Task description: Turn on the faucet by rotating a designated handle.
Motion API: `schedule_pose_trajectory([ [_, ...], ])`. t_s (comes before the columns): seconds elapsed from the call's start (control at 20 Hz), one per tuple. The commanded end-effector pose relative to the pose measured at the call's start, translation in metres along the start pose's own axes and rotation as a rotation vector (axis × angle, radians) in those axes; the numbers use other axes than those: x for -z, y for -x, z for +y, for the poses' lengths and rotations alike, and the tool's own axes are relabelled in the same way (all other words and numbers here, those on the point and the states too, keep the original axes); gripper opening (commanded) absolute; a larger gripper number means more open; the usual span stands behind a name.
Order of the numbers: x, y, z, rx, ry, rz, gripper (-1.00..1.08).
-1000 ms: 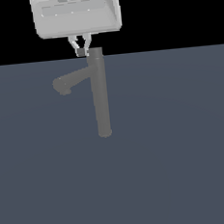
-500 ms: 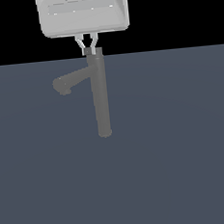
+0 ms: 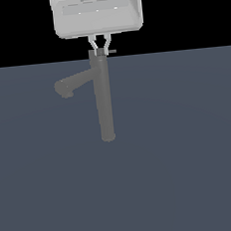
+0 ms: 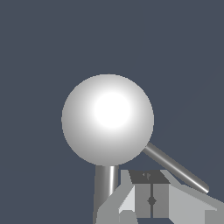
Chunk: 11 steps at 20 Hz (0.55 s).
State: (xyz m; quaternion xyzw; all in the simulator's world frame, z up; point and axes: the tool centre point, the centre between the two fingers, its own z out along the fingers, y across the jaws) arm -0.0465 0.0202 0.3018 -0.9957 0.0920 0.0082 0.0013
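My hand: it hangs straight above the faucet, its pale boxy body at the top of the exterior view and its two thin fingers slanting down and inward to meet at the faucet's top cap.
Hand state: the fingers converge to a narrow gap at their tips; whether they are pinched on anything I cannot tell.
Hand in the wrist view: its two light grey fingers and their dark tip pads show at the edge of the picture.
Handle: just beside my fingertips, a thin short rod jutting from the top cap toward the exterior view's right; I cannot tell whether I touch it. In the wrist view it is the slim bright rod running out from under the round cap.
Faucet: directly beneath my hand, a slim grey column standing upright on the desk.
Cap from above: a bright round disc.
Spout: below my hand, angled off toward the exterior view's left, ending in a rounded nozzle.
Desk: a flat slate-blue surface, farthest from me.
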Motion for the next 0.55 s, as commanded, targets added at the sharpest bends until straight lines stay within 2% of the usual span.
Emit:
schedule_pose_trajectory([
  [0.0, 0.0, -0.017, 0.013, -0.019, -0.001, 0.012, -1.0],
  [0.5, 0.0, -0.05, 0.04, -0.05, 0.001, 0.017, -1.0],
])
